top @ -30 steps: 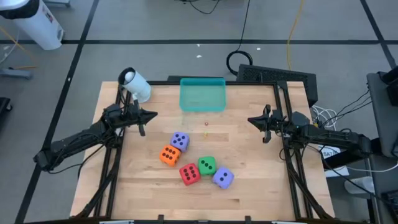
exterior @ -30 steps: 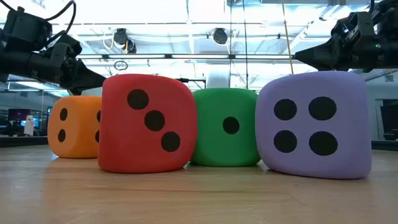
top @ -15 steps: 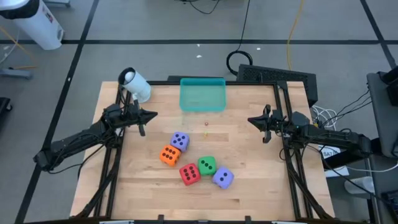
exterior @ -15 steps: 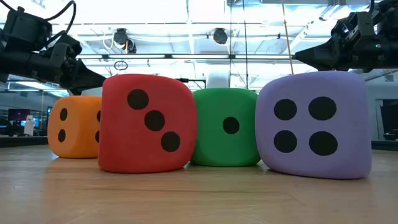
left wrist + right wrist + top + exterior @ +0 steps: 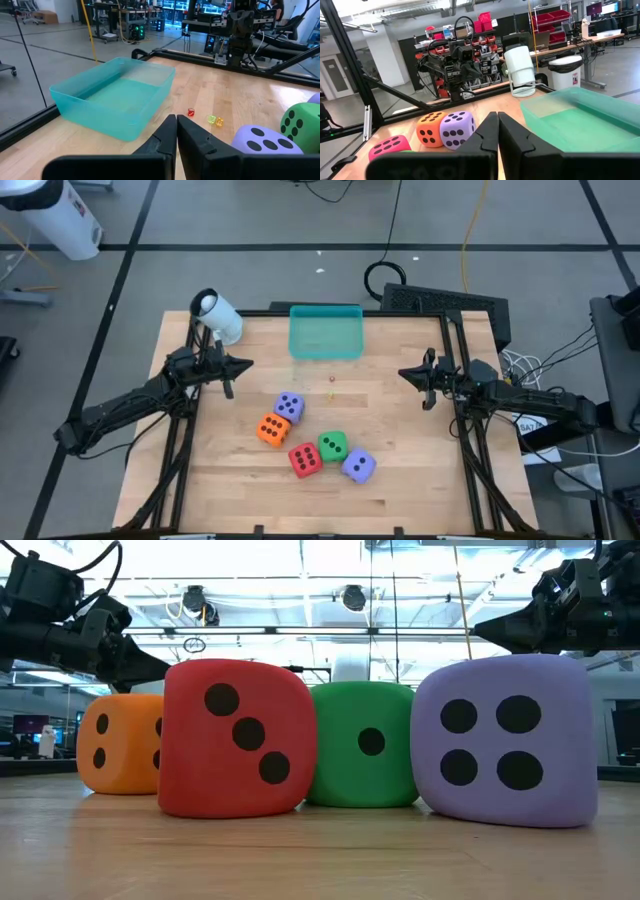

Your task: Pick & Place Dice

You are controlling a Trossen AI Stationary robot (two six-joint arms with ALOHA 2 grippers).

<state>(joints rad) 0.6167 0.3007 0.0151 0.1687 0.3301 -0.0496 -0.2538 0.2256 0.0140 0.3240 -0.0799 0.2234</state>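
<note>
The teal tray (image 5: 325, 332) is sitting empty at the table's far edge. 5 dice (image 5: 316, 443) are clustering tightly near it, so grabbing 1 risks nudging neighbours. The left gripper (image 5: 243, 365) and right gripper (image 5: 405, 374) are flanking it, fingers pressed together, holding nothing.

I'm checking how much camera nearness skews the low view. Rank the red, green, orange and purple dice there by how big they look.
1. Purple die.
2. Red die.
3. Green die.
4. Orange die, partly hidden behind the red one.
Nearness to the camera probably drives these differences.
</note>
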